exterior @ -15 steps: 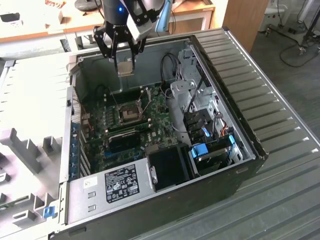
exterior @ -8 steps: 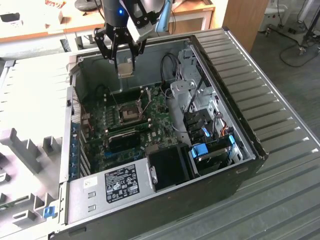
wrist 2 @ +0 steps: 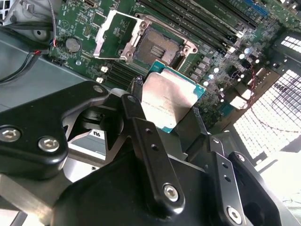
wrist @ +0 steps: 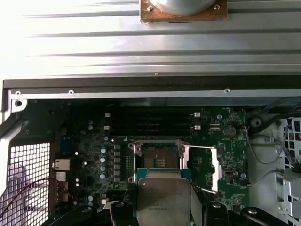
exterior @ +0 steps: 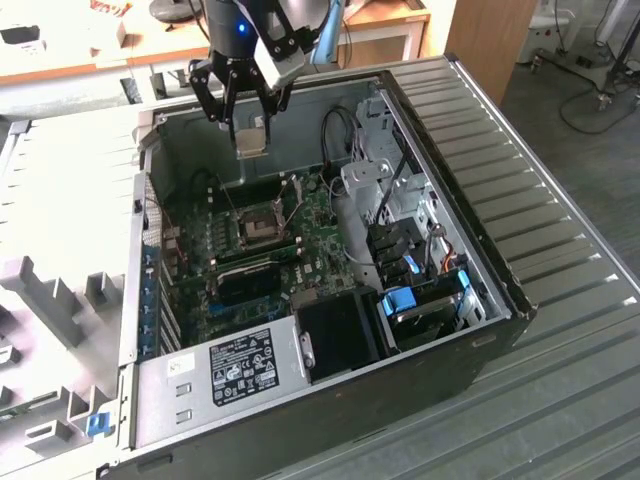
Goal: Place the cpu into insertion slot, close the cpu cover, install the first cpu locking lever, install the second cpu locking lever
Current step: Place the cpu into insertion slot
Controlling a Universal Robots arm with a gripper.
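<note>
Gripper [exterior: 250, 126] clasps the cpu [wrist 2: 170, 100] by opposite edges, above the open insertion slot [wrist 2: 157, 47] — a light, stiff chip, likely fragile underneath, so edges suit best.

Robotics lab or workshop: opened computer tower [exterior: 420, 370] on ribbed metal bench [exterior: 580, 380], wooden desks [exterior: 60, 60] behind it.

In the exterior view the arm sits at 12 o'clock in the frame with its wrist upright, and the gripper [exterior: 250, 138] points down toward 6 o'clock. Its 2 black fingers [wrist 2: 141, 141] clamp opposite edges of the cpu [wrist 2: 168, 100].
</note>
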